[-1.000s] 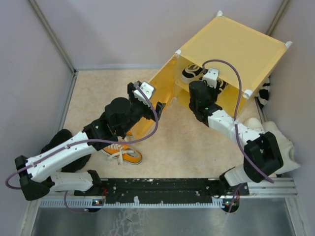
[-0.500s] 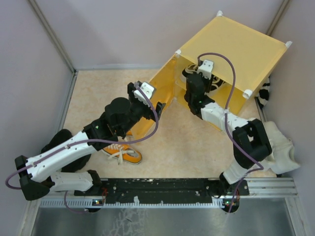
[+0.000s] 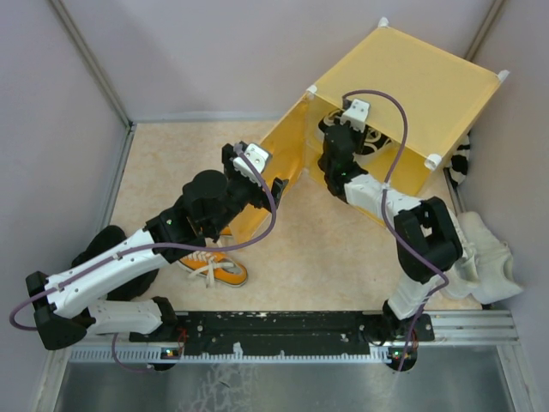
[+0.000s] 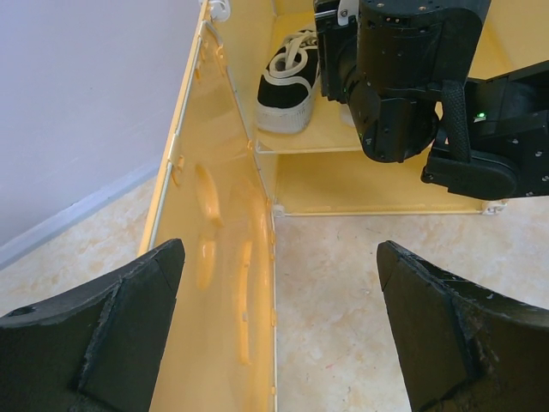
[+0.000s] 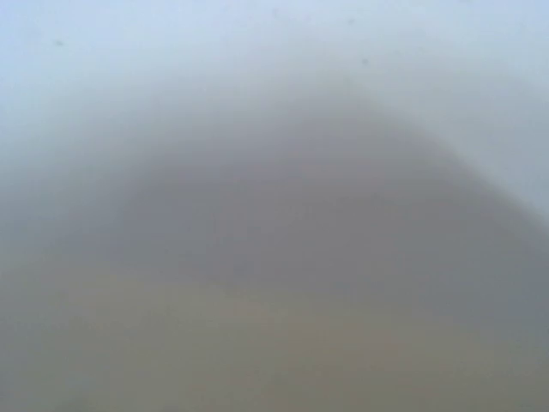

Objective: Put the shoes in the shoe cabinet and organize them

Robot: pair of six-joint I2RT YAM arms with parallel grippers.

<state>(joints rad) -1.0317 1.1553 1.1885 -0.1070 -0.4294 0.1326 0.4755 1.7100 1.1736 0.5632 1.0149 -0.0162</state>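
From above, the shoe cabinet (image 3: pixel 403 81) sits at the back right of the desk (image 3: pixel 171 154) with its door (image 3: pixel 287 137) swung out toward the left claw (image 3: pixel 279 184). The right arm (image 3: pixel 377 193) reaches in at shelf level, beside a black-and-white shoe (image 3: pixel 371 142). An orange shoe (image 3: pixel 225 273) lies on the desk under the left arm, and the off-white shoes (image 3: pixel 489 257) wait at the right edge. The left wrist view shows the left claw (image 4: pixel 280 249) released, fingers spread either side of the door's free edge, and one black-and-white shoe (image 4: pixel 287 73) standing on the shelf (image 4: pixel 317 137). The right wrist view is grey blur, probably from being too close to something, so I cannot tell the right claw's state. The step appears to be seating a shoe. It should go well back, parallel to its mate, with the door kept wide.
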